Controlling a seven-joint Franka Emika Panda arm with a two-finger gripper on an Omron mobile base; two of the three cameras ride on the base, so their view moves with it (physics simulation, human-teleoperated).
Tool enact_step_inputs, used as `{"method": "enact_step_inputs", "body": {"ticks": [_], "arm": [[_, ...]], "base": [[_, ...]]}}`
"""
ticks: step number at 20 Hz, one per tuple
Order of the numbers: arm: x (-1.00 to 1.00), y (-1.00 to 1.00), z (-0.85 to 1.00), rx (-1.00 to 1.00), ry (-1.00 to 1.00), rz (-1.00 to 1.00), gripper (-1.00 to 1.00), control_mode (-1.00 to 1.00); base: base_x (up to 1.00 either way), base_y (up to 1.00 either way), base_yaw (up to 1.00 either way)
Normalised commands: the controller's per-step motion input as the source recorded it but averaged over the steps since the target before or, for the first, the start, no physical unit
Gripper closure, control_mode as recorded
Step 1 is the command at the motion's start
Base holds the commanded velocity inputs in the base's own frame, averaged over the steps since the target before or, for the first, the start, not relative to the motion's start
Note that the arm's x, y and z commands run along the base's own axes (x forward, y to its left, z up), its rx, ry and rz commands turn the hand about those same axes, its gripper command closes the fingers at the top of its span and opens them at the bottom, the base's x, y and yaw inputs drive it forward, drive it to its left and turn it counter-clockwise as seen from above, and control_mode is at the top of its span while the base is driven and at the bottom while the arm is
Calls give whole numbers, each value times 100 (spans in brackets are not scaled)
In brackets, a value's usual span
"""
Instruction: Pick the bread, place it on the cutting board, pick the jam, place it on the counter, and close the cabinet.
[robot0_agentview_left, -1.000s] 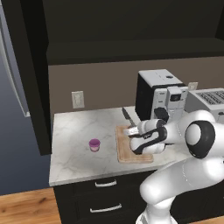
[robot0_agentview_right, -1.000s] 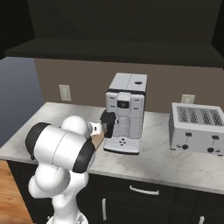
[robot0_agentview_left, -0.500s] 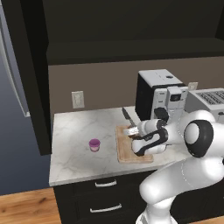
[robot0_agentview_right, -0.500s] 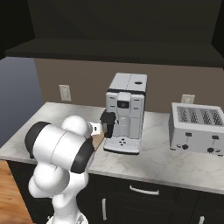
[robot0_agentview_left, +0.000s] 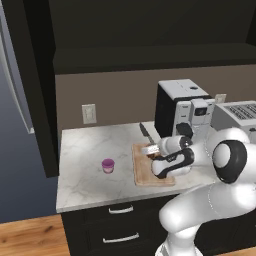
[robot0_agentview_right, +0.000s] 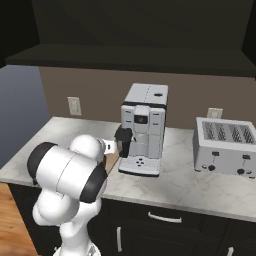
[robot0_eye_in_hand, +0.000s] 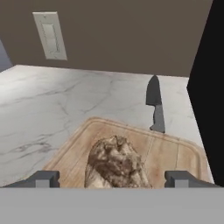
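Bread set down on the cutting board, gripper spread open around it.

The gripper (robot0_eye_in_hand: 113, 178) stands wide, its 2 fingertips (robot0_eye_in_hand: 43, 179) clear of the bread (robot0_eye_in_hand: 115, 165), which lies on the cutting board (robot0_eye_in_hand: 170, 155) near a knife (robot0_eye_in_hand: 155, 108). Step 1 looks finished. The jam (robot0_agentview_left: 107, 165) already sits on the counter (robot0_agentview_left: 87, 150) to the left, so next likely comes lifting away toward the cabinet (robot0_agentview_left: 30, 75).

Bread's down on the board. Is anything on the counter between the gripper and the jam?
Nothing visible. In the left base view the jam stands alone on bare counter, left of the cutting board where the gripper hangs over the bread. The knife lies behind the board.
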Motion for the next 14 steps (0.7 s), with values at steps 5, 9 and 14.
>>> {"method": "enact_step_inputs", "body": {"ticks": [5,9,14], "arm": [[-34,0,0,0,0,0,-100,-100],[-36,0,0,0,0,0,-100,-100],[-41,3,0,0,0,0,-100,-100]], "base": [[0,0,0],[0,0,0],[0,0,0]]}}
